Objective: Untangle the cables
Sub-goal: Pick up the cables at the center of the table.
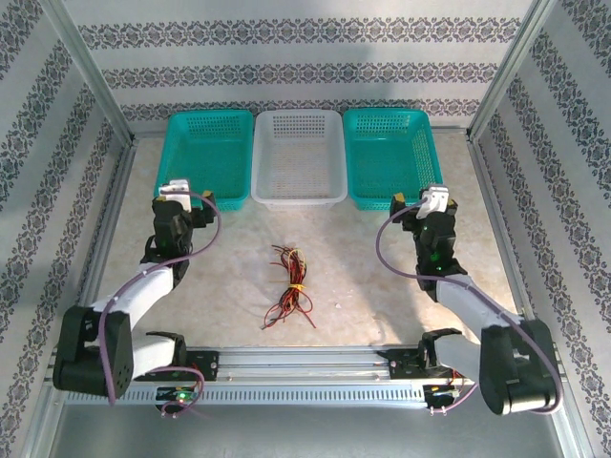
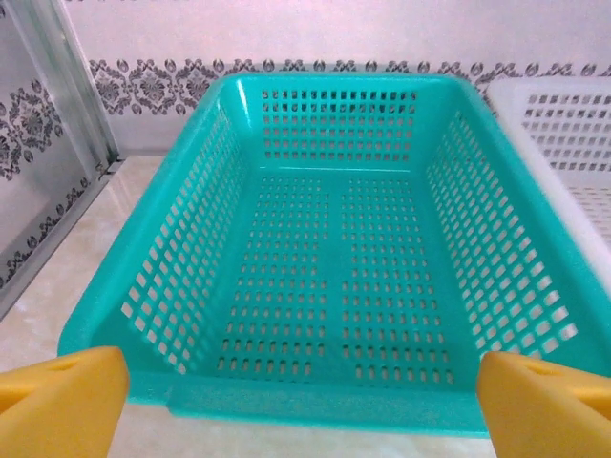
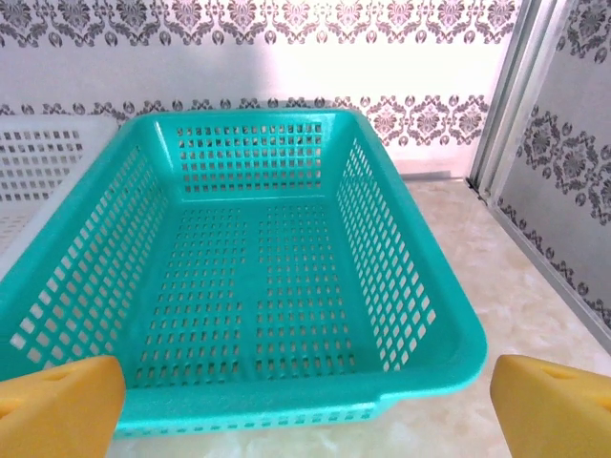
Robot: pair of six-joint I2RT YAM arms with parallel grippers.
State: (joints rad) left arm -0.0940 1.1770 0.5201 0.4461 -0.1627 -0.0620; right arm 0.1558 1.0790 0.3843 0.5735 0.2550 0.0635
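The cables (image 1: 289, 286) are a tangled bundle of thin red, black and yellow wires lying on the table's middle, between the two arms and nearer the front. My left gripper (image 1: 198, 199) hovers at the near rim of the left teal basket (image 1: 205, 153), well away from the bundle. In the left wrist view that gripper (image 2: 301, 396) is open, its yellow fingertips (image 2: 62, 396) wide apart with nothing between them. My right gripper (image 1: 409, 202) sits at the near rim of the right teal basket (image 1: 391, 153). The right wrist view shows it (image 3: 305, 405) open too, holding nothing.
A white basket (image 1: 299, 157) stands between the two teal ones along the back wall. In the wrist views both the left teal basket (image 2: 334, 239) and the right teal basket (image 3: 258, 258) hold nothing. Metal frame posts (image 1: 91, 76) and patterned walls bound the table on both sides.
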